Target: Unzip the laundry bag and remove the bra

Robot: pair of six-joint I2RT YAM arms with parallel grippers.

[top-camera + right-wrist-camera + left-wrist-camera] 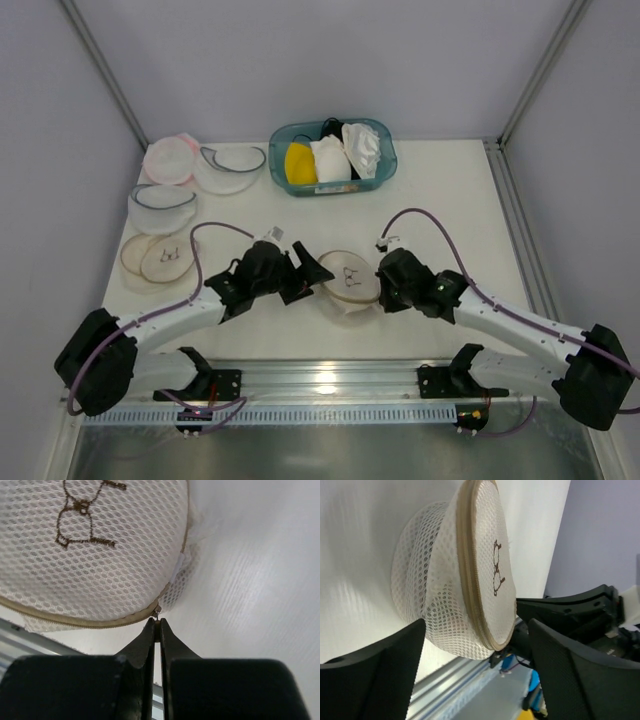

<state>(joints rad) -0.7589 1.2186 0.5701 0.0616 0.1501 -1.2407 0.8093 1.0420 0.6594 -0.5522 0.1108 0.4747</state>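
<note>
With the left end effector (316,272) gaping wide at 9 o'clock of the laundry bag (349,280), bracing nothing, the right end effector (157,626) pinching the tiny zip pull (157,611) at 3 o'clock is risking dragging the whole thing or slipping off, the bag sitting mid bench (450,200), puffy, white-meshed, tan-rimmed, seemingly zipped

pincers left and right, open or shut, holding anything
left pincer: open, holding nothing, facing the laundry bag.
right pincer: shut on the zipper pull at the bag's rim.

Left arm (170,320) and right arm (510,315) angled inward, left gripper (477,630) spread wide, right gripper (157,622) pinching zipper pull (157,611)
</note>
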